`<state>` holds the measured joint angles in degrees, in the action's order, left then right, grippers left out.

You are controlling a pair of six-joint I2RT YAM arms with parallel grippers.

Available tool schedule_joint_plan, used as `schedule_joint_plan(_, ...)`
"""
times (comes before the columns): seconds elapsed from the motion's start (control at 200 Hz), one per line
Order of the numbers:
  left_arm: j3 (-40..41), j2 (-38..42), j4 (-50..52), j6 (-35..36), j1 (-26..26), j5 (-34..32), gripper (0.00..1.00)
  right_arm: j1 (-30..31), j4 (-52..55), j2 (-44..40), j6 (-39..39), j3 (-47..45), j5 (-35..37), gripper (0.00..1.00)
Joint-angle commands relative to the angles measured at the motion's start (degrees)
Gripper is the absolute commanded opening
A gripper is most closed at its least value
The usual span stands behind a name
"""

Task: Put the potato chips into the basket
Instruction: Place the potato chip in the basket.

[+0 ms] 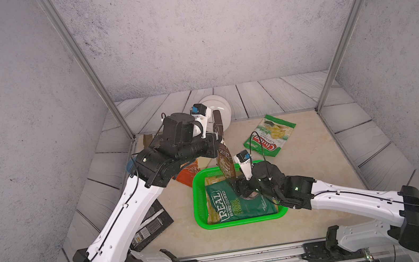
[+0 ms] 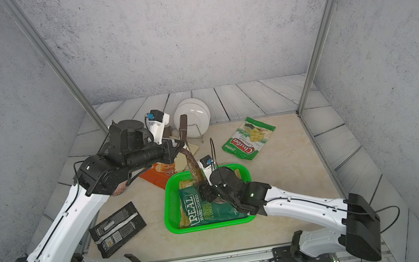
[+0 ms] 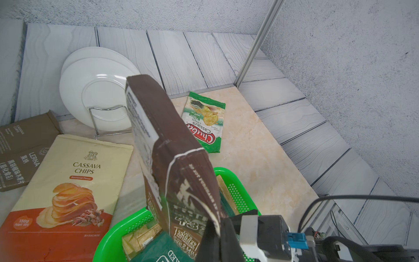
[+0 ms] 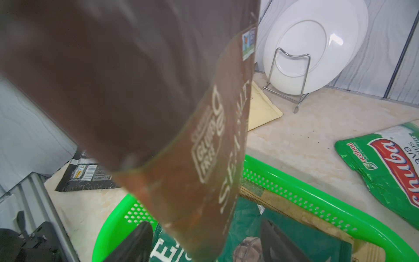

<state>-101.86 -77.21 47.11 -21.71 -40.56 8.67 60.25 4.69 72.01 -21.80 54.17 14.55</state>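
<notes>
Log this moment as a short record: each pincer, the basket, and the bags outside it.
left pincer: shut on the brown bag, which hangs over the basket
right pincer: open, jaws either side of the brown bag's lower end
in basket: green REAL bag lying on a tan bag
outside basket: green Chuba bag, cream-and-orange cassava bag, black bag, olive bag
other: white plates in a wire rack

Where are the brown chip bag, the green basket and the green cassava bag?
brown chip bag [image 1: 226, 167]: in a top view, its printed face.
green basket [image 1: 243, 221]: in a top view, its near rim.
green cassava bag [image 1: 270, 135]: in a top view, its middle.
</notes>
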Motion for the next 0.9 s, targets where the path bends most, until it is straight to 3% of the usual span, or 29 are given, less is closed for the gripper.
schedule_joint_plan(0.0, -0.1, 1.5, -3.5, -0.6, 0.6, 1.5, 0.00, 0.1, -2.9, 2.2, 1.3, -0.1, 2.6, 0.76)
schedule_joint_plan(0.325, 0.4, 1.8, -3.9, -1.1, 1.4, 2.6, 0.00, -0.7, -6.8, 5.3, 1.4, -0.2, 0.6, 0.71)
schedule_joint_plan(0.616, 2.7, 3.2, -5.6, -1.3, 2.9, 3.0, 0.00, -1.8, -6.6, 4.2, 1.8, -1.1, 3.2, 0.19)
schedule_joint_plan(0.696, 4.1, 4.3, -6.5, -0.9, 3.3, 2.8, 0.00, -2.0, -5.0, 2.5, 2.4, -1.4, 4.1, 0.11)
schedule_joint_plan(0.896, 6.6, 6.0, -6.5, -0.5, 5.3, 3.1, 0.03, -2.2, 4.7, -2.7, 4.1, -0.7, 6.4, 0.03)
